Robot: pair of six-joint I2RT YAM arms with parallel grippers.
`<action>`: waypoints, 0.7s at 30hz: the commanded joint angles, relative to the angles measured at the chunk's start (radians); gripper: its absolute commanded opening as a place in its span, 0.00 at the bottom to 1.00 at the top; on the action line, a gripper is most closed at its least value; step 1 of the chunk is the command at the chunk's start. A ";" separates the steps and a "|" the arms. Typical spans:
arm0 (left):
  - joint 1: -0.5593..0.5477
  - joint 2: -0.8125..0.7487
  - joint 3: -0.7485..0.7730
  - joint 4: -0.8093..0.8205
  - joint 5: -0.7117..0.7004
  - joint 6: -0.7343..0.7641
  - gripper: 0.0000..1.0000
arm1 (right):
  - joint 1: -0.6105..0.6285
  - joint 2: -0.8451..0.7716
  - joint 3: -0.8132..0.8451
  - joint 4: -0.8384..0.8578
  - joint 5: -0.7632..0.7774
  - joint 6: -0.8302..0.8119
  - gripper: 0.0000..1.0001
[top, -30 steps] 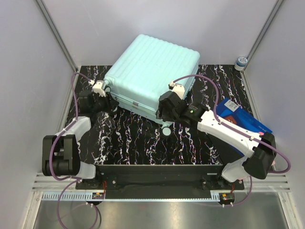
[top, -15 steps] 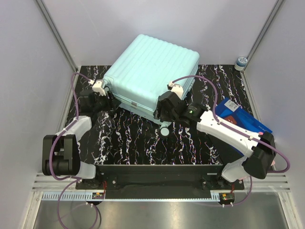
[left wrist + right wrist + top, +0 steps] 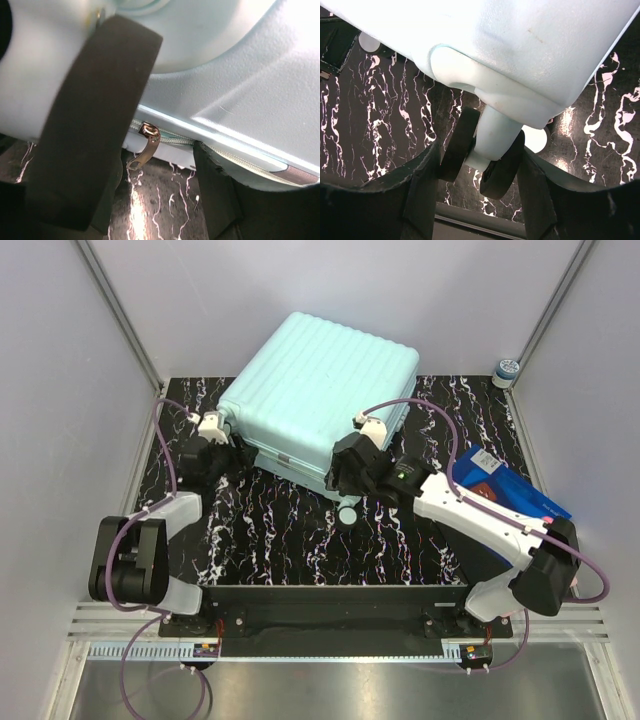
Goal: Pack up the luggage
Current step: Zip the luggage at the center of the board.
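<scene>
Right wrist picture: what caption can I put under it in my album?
Right gripper clasping the luggage's little double wheel above the black marbled table.

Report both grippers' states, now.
Left gripper: jaws open, zipper pull hanging free between them.
Right gripper: jaws closed on the wheel of the suitcase.

From above, all was bright and sharp. Up close, the luggage [image 3: 240, 75] looked blurry with white glare.
</scene>
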 commanded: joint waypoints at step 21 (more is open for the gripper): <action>-0.098 0.117 -0.071 0.351 0.183 0.028 0.25 | -0.058 -0.076 0.003 -0.001 0.161 -0.146 0.00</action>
